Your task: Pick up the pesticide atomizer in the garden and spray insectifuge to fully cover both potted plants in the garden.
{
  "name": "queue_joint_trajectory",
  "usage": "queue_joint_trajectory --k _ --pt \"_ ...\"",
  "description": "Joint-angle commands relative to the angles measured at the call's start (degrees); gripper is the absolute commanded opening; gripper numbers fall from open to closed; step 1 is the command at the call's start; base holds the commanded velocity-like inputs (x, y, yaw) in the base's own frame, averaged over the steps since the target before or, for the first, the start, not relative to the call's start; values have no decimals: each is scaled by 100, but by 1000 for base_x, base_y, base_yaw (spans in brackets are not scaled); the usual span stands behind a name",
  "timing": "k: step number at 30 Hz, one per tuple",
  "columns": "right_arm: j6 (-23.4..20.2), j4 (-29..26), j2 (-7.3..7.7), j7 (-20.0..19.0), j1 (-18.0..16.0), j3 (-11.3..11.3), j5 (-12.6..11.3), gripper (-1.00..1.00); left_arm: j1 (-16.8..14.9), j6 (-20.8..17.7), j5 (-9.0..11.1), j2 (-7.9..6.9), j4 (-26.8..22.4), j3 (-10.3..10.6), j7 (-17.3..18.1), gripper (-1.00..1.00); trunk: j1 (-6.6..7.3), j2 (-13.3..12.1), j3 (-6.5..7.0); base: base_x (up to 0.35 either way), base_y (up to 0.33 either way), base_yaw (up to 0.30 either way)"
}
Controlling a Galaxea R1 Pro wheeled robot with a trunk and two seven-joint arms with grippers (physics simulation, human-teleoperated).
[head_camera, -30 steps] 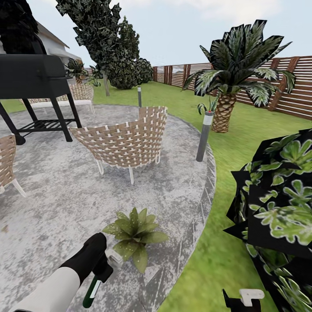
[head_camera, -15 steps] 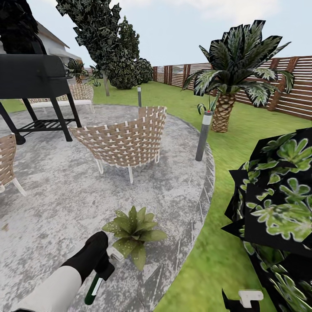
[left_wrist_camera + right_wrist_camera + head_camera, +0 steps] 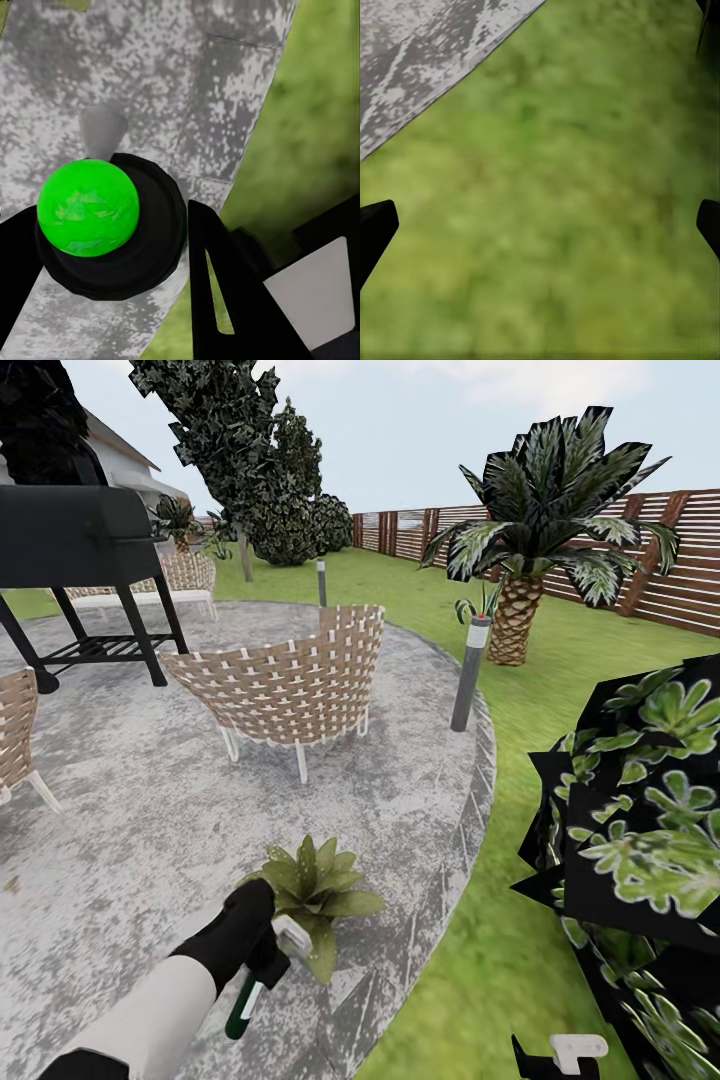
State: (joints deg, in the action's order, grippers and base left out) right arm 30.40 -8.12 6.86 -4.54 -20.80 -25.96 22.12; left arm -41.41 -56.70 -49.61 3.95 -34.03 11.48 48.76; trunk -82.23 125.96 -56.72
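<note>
The left gripper (image 3: 262, 960) was pinched around the pesticide atomizer (image 3: 247, 1000), whose green bottle hung down and toward the robot from the black fingers while its pale nozzle (image 3: 291, 937) stuck out ahead. Beyond that nozzle, with a gap between them, sat a potted plant (image 3: 318, 895), a low rosette of pointed green leaves on the grey patio (image 3: 130, 840); pale specks of insectifuge (image 3: 283, 878) dotted the leaves nearest the gripper, though I could not tell how much of the plant they covered. From the left wrist camera the atomizer's round green body (image 3: 88, 208) sat in a black collar between the dark fingers (image 3: 225, 300), with speckled paving and the edge of the lawn (image 3: 315, 112) behind it. The right gripper (image 3: 556, 1057) hung low on the robot's other side, well apart from the plant, above the grass; its fingertips (image 3: 376, 229) stood far apart at the edges of its own camera's view, with nothing between them but lawn and a corner of paving. Farther off from the left gripper stood a wicker chair (image 3: 290, 685), a black grill (image 3: 85, 545) and a short lamp post (image 3: 470, 670); a palm (image 3: 545, 510) and the slatted wooden fence (image 3: 680, 575) lay beyond.
</note>
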Motion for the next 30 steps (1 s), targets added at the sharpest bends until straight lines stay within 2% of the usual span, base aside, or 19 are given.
queue_joint_trajectory --k 1,3,5,8,10,14,16,18,20,25,28,30 --pt "19 3 2 -47 -3 -49 11 100 2 -9 -68 1 2 57 60 -100 1 2 -5 0 0 0" --pt "19 3 0 -47 -3 -49 11 100 43 6 -65 -4 16 262 69 -100 1 2 -5 0 0 0" --pt "19 3 3 -47 -3 -49 11 100 71 56 -54 -25 18 363 77 -100 1 2 -5 0 0 0" --pt "19 3 0 -48 -3 -49 11 100 28 70 -41 -8 15 391 181 -100 1 2 -5 0 0 0" --pt "19 3 2 -48 -3 -49 11 100 -18 71 -74 14 -61 402 647 -100 1 2 -5 0 0 0" --pt "19 3 0 -47 -3 -49 11 100 -82 75 -107 15 -58 418 788 -100 1 2 -5 0 0 0" --pt "19 3 1 -47 -3 -49 11 100 -68 73 -174 11 -22 584 805 -100 1 2 -5 0 0 0" --pt "19 3 2 -47 -3 -49 11 100 -32 71 -197 3 0 906 816 -100 1 2 -5 0 0 0" --pt "19 3 2 -49 -3 -49 11 100 -21 80 -184 -2 11 1039 823 -100 1 2 -5 0 0 0" --pt "19 3 2 -49 -3 -49 11 100 9 98 -148 -36 27 1097 1000 -100 1 2 -5 0 0 0" --pt "19 3 1 -49 -3 -49 11 100 10 110 -177 -50 25 1113 1390 -100 1 2 -5 0 0 0" --pt "19 3 0 -48 -3 -49 11 100 10 113 -192 -58 19 1133 1503 -100 1 2 -5 0 0 0"
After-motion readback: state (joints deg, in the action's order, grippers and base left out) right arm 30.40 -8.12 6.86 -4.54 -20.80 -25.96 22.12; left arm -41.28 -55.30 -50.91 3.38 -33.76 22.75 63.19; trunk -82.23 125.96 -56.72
